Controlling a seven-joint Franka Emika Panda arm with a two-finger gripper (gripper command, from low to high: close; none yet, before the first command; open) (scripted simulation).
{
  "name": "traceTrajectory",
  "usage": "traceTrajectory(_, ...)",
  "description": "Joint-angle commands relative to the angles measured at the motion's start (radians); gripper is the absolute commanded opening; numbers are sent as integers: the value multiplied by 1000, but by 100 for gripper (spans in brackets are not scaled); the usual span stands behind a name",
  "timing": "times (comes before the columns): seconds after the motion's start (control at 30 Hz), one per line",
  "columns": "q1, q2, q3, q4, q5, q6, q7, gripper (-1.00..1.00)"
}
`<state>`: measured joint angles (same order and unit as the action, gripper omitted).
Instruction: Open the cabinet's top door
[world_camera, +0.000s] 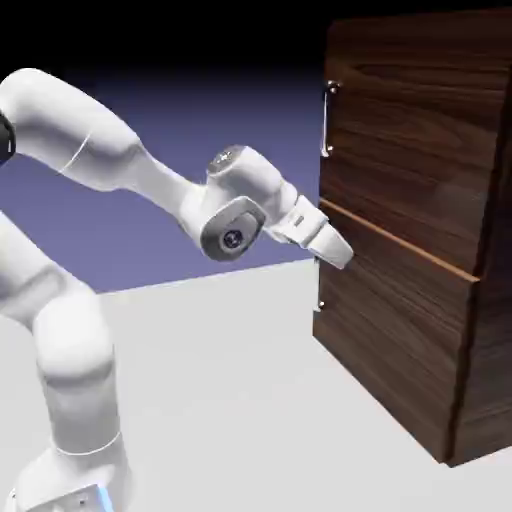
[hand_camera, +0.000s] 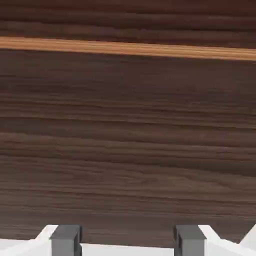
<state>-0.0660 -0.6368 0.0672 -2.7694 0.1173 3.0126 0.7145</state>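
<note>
The end effector (world_camera: 333, 246) is open, its fingertips (hand_camera: 66, 241) well apart with nothing between them, in front of the lower panel (world_camera: 390, 330). The top door (world_camera: 415, 130) of the cabinet (world_camera: 490, 350) is above, toward the exterior view's right, beyond an orange-brown strip (world_camera: 400, 240), its silver handle (world_camera: 325, 120) upright near its left edge.
</note>
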Motion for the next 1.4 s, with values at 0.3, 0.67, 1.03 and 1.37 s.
traceTrajectory(0.3,-289,-248,249,151,435,-90,-98,0)
traceTrajectory(0.67,-607,-520,523,316,914,-190,-207,0)
traceTrajectory(1.03,-925,-793,797,482,1392,-289,-315,0)
traceTrajectory(1.37,-1202,-1029,1036,626,1808,-376,-409,0)
